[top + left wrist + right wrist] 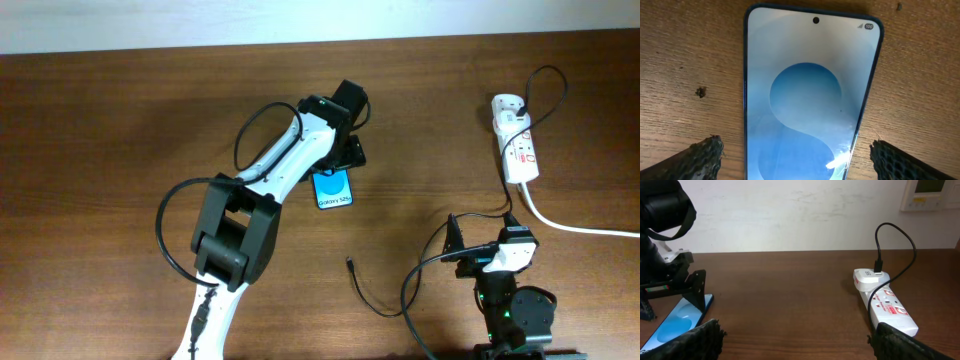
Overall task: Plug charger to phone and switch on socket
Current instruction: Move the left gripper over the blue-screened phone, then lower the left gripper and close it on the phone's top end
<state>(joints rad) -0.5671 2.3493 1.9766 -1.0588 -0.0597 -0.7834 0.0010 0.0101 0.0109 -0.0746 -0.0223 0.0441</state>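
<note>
Left tool (800,157) apart, straddling phone (810,90) flat on tabletop (100,150). Right tool (802,341) apart, empty. Risk of skidding or twisting phone if closed off-centre, carrying port away from charger tip (350,263) lying loose nearby.

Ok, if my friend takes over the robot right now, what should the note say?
Left gripper: open, a finger each side of the phone, not gripping.
Right gripper: open, empty, near its base.
Charger tip lies loose on the table, apart from the phone; its other end sits in the adapter on the socket.
Done: phone not plugged in yet.
Left: plug the phone in, switch the socket on; switch state unreadable.
</note>
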